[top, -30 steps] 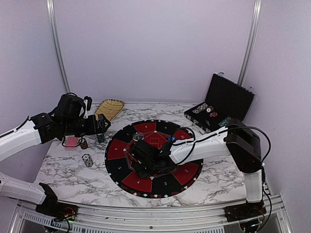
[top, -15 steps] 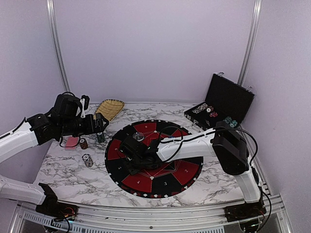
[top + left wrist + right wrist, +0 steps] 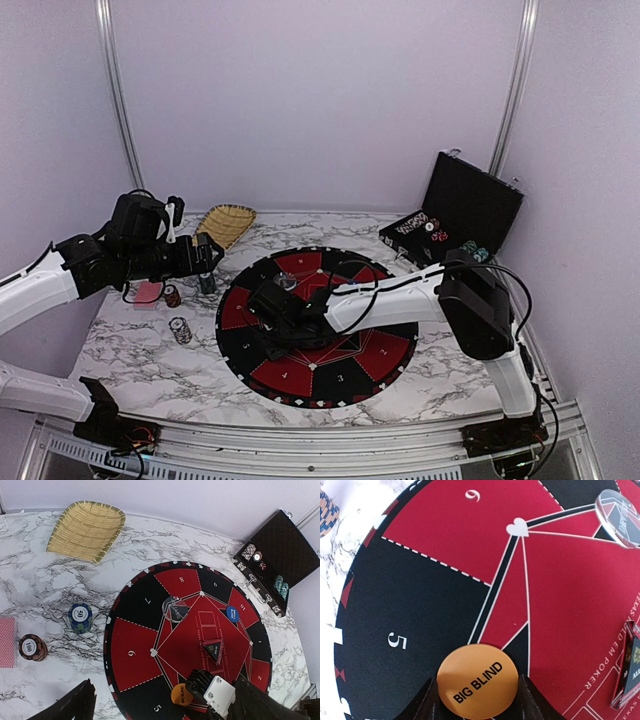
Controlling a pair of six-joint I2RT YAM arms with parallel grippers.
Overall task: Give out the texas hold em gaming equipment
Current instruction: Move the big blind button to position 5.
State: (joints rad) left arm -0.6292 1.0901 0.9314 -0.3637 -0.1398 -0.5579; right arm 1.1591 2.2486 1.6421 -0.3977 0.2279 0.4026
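One orange disc (image 3: 477,680) in right hand (image 3: 478,702)

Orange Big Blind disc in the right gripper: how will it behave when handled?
The orange disc looks flat and rigid, so it is likely stiff and light. The right gripper pinches only its rounded edge, so it might pivot or slip. Flat on the mat it should slide; on edge it could roll.
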